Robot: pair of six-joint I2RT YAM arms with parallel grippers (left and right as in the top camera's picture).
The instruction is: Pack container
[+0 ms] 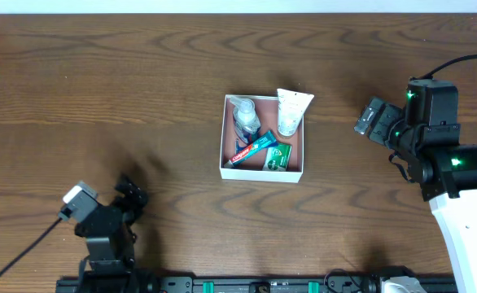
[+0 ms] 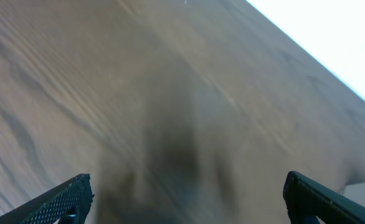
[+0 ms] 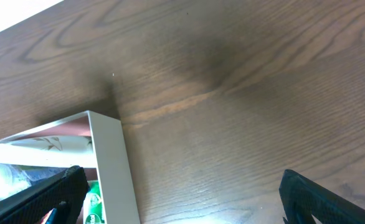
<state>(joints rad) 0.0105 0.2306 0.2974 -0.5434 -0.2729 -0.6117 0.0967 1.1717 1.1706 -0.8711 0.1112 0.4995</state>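
The container point(image 1: 224, 138) stands at the table's middle, a square shallow box with white walls and a reddish-brown inside. In it lie a clear bottle point(image 1: 245, 116), a white tube point(image 1: 291, 110) that sticks over the far rim, a toothpaste tube point(image 1: 252, 148) and a green soap box point(image 1: 279, 156). My right gripper point(image 1: 367, 120) is open and empty, to the right of the container. The right wrist view shows the container's white wall point(image 3: 113, 168) between my open fingers point(image 3: 182, 196). My left gripper point(image 1: 129, 195) is open and empty at the front left, over bare wood point(image 2: 185, 199).
The dark wooden table point(image 1: 100, 98) fills the overhead view. The arm bases and a black rail point(image 1: 247, 285) line the front edge. A pale wall or floor strip point(image 2: 332, 37) shows beyond the table's edge in the left wrist view.
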